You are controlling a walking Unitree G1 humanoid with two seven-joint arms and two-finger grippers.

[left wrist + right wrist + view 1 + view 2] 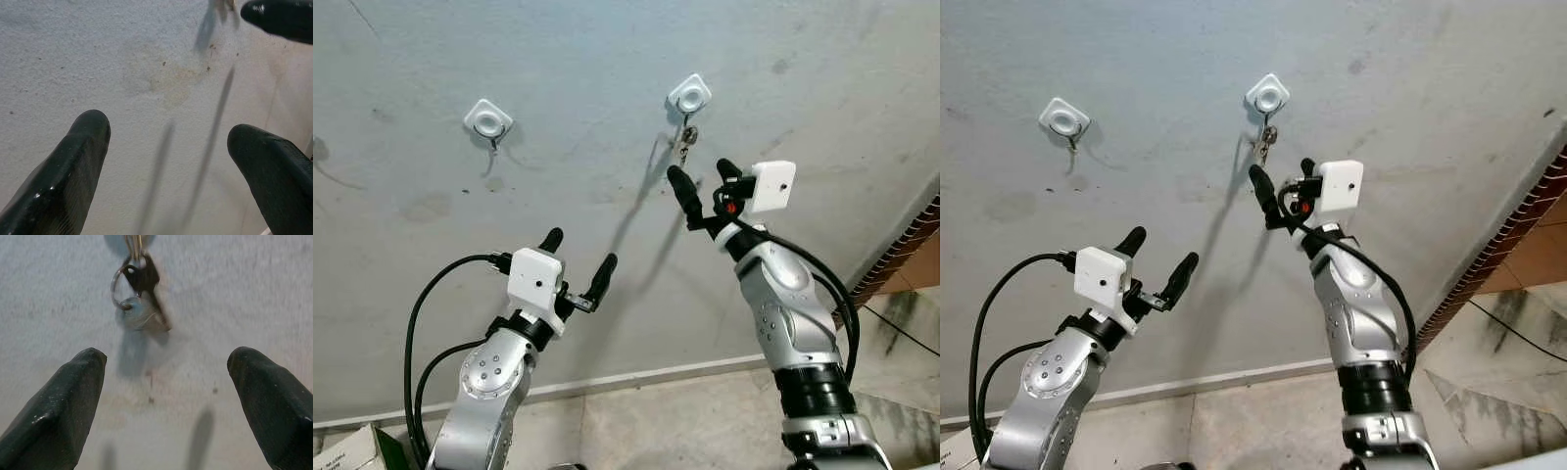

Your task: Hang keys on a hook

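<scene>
A small bunch of keys on a metal ring hangs from the right white wall hook; the right wrist view shows the keys close up, free of the fingers. My right gripper is raised just below the keys, open and holding nothing. Lower left, my left gripper is also open and empty, pointing at bare wall. A second white hook on the left has nothing on it.
The grey plaster wall is stained in places. A white skirting strip meets a tiled floor below. A brick edge and a cable lie at the right. A box corner is at the bottom left.
</scene>
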